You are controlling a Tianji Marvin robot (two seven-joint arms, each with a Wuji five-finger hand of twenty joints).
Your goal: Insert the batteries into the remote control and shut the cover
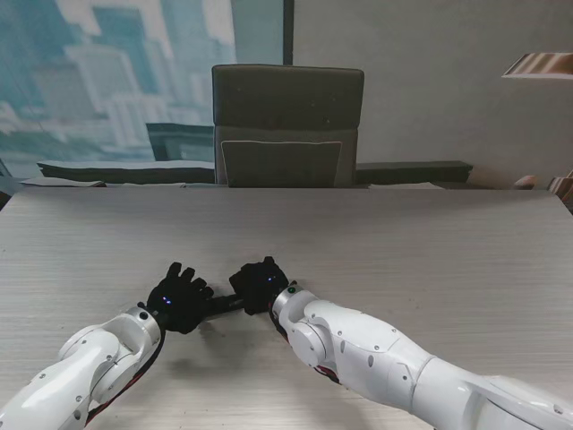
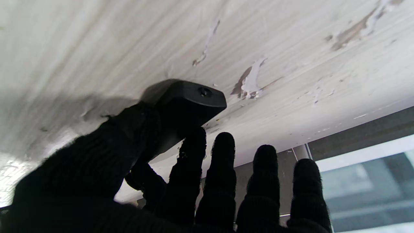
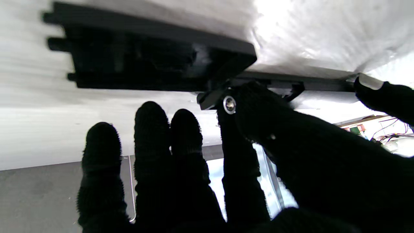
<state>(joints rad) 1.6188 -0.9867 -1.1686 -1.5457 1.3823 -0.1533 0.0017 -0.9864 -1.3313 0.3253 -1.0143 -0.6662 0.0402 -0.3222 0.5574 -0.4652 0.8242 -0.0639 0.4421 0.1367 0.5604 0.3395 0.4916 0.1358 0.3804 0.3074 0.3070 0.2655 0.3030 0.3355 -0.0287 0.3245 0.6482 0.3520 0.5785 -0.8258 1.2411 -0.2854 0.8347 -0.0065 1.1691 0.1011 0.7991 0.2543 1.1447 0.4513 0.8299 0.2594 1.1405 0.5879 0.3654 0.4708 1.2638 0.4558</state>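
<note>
The left hand [image 1: 179,298] is part open at one end of the remote [image 1: 224,304]: in the left wrist view the thumb [image 2: 129,136] presses its side and the index fingertip [image 2: 193,142] touches its end face [image 2: 194,100], where a small round hole shows, while the other three fingers stand straight and apart, clear of it. The right hand [image 1: 259,282] is on the other end of the remote, just beside the left hand. In the right wrist view its thumb [image 3: 258,106] lies against the dark body, next to a small round metal piece [image 3: 229,104], and a flat black part [image 3: 145,61] with prongs along one edge, probably the cover, sits at the remote, between it and the desk; whether the hand truly grips it or only presses I cannot tell. Its other fingers [image 3: 152,129] are straight, side by side, off the remote. The remote lies low on the desk [image 1: 430,242], a short dark bar between the two hands, its middle alone showing from the stand. The batteries cannot be made out. Beyond the remote, at the far edge of the desk, stands a chair [image 1: 287,125].
</note>
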